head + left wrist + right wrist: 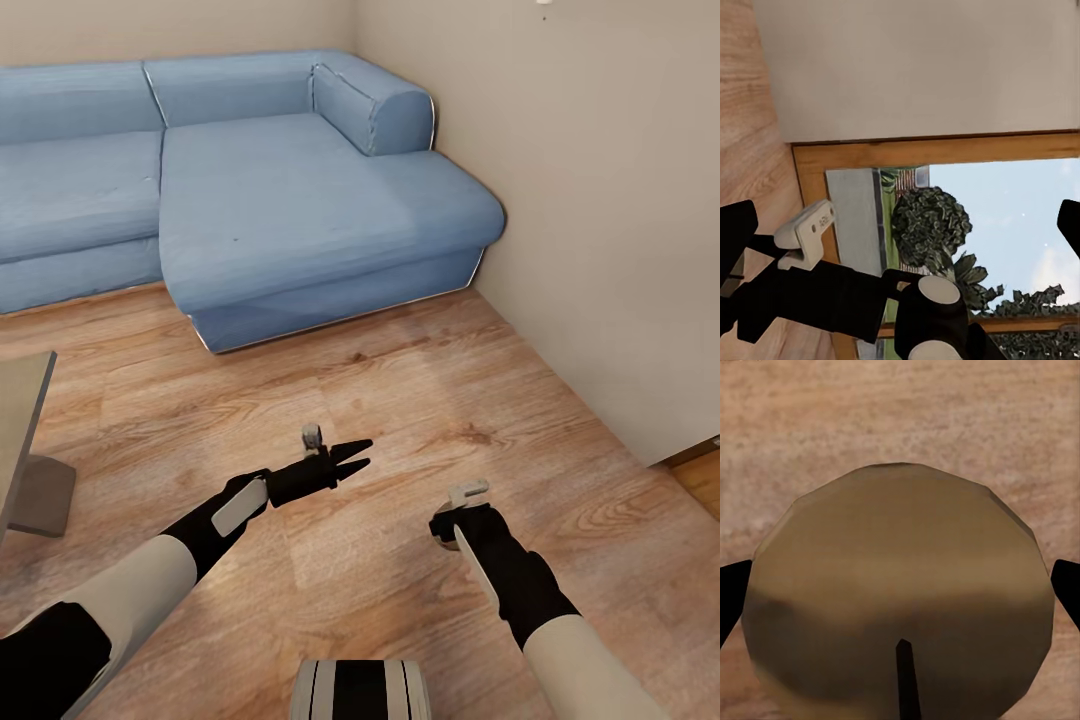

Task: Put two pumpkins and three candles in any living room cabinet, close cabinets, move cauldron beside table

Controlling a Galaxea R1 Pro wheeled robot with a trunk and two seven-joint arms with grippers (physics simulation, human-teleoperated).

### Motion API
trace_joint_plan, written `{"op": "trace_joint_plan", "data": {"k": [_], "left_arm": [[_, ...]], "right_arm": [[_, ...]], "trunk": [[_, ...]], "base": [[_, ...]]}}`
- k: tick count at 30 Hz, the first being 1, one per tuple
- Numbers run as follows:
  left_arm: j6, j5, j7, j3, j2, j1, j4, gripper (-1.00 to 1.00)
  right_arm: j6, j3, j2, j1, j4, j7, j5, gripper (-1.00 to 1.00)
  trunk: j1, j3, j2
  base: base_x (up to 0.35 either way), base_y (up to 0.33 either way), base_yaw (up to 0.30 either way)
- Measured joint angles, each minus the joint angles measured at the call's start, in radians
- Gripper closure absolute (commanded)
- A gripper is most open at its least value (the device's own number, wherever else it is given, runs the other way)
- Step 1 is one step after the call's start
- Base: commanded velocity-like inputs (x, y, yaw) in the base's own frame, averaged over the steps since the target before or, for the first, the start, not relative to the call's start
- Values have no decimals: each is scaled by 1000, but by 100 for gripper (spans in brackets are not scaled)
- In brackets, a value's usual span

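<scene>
Your right pincer (446, 530) pointed down at the wooden floor (400, 400) and was clamped on a candle (900, 577); in the right wrist view its round tan top and dark wick sat between the two fingertips, which touched it on either side. Your left pincer (358, 455) stood open and empty, aimed across toward the wall (600, 200). The blue sofa (280, 200) lay ahead and a corner of the grey desk (18, 420) was at your left. The main risk I judged was the candle slipping: the hold looked to be near the top of a smooth, faceted body, so a sharp turn of the base or a wrist swing could work it loose and send it rolling under the sofa. The outstretched left arm could also clip the wall or the desk's edge if you turned tightly.
</scene>
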Motion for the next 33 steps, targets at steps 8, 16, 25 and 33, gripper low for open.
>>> {"op": "trace_joint_plan", "data": {"k": [8,16,25,33], "left_arm": [[0,0,0,-1,0,-1,0,-100],[1,0,-2,0,1,-1,0,-100],[0,7,-6,0,2,4,-5,-100],[1,9,-6,2,2,8,-3,-100]], "right_arm": [[1,0,2,0,-1,0,0,100],[4,-2,4,0,-4,-1,3,100],[3,-14,3,0,-3,-1,0,100],[3,-13,3,0,-3,-2,1,100]], "trunk": [[0,0,0],[0,0,0],[0,0,0],[-1,8,0]], "base": [[0,0,0],[0,0,0],[0,0,0],[0,0,0]]}}
